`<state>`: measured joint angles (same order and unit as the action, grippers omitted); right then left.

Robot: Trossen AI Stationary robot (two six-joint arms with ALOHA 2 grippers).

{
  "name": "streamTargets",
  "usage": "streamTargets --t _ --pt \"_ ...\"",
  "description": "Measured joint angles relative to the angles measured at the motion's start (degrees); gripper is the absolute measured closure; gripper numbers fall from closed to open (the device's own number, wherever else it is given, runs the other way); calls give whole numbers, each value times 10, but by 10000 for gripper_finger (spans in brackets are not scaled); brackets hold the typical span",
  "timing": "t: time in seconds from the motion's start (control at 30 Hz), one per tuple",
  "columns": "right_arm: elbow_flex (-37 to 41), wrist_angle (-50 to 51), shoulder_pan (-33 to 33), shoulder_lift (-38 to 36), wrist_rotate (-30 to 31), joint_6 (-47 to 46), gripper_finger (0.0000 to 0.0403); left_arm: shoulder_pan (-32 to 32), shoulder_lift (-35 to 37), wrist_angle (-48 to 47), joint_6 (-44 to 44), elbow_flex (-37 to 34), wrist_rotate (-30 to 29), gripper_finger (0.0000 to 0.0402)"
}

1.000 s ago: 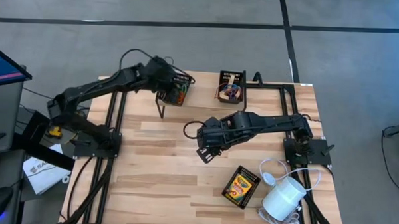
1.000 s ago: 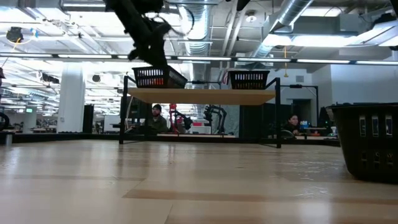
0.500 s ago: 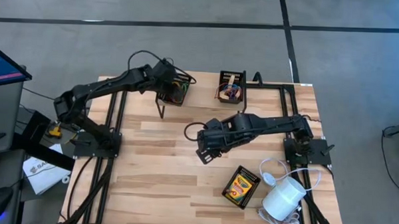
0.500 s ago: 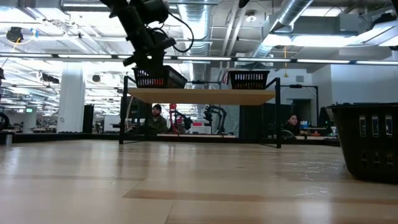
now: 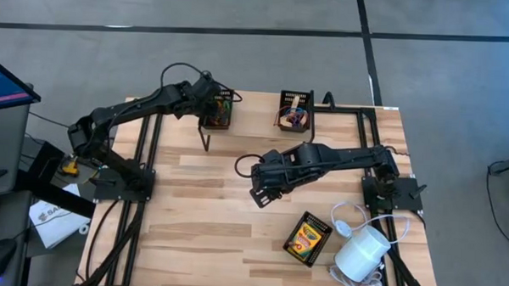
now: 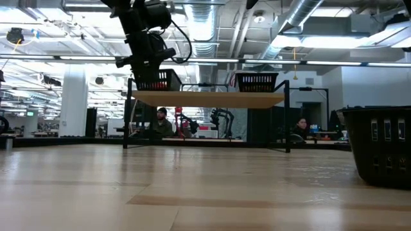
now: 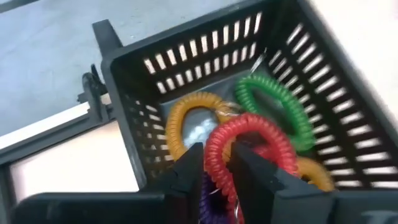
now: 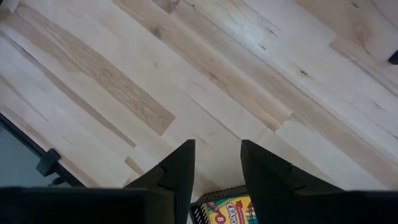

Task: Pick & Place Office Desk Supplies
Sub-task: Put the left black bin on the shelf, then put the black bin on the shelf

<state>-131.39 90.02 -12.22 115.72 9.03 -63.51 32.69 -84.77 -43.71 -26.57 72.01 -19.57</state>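
Left wrist view, black mesh tray (image 7: 205, 56) (slotted walls), coiled elastic loops (image 7: 249, 140) inside

The left arm reaches from its base at the table's left edge toward the far side, elbow bent, its wrist tipped downward. The left gripper (image 5: 215, 114) hangs at the far-left part of the table; its fingers (image 7: 189, 171) stand a little apart, though whether they press on anything is hard to tell. The right arm stretches from its base at the right edge leftward to the table's middle. The right gripper (image 5: 265, 192) points down, its fingers (image 8: 177, 171) parted with nothing between them.
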Motion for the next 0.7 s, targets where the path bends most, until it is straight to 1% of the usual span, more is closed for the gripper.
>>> streamTargets --t 0.07,0.17,0.37,0.43,0.5,0.53,0.57,0.6,0.67,0.7 --pt "0 0 0 0 0 0 276 0 0 8 -4 0 5 335" --pt "0 0 0 0 0 0 276 -4 0 26 5 0 33 348" --pt "0 0 0 0 0 0 276 -17 13 50 15 0 18 355" --pt "0 0 0 0 0 0 276 -17 21 73 38 0 12 351" --pt "0 0 -1 0 1 1 276 -15 37 97 80 0 -4 346" --pt "0 0 -1 0 4 6 276 -16 50 118 109 2 6 343" --pt "0 0 -2 0 13 13 276 -19 67 145 152 3 40 341" --pt "0 -1 -3 0 24 25 276 -27 90 177 212 5 109 340" --pt "1 -2 -6 -1 29 67 276 -47 143 193 318 9 297 339" --pt "1 0 -9 -4 17 89 276 -66 168 180 348 10 374 339"
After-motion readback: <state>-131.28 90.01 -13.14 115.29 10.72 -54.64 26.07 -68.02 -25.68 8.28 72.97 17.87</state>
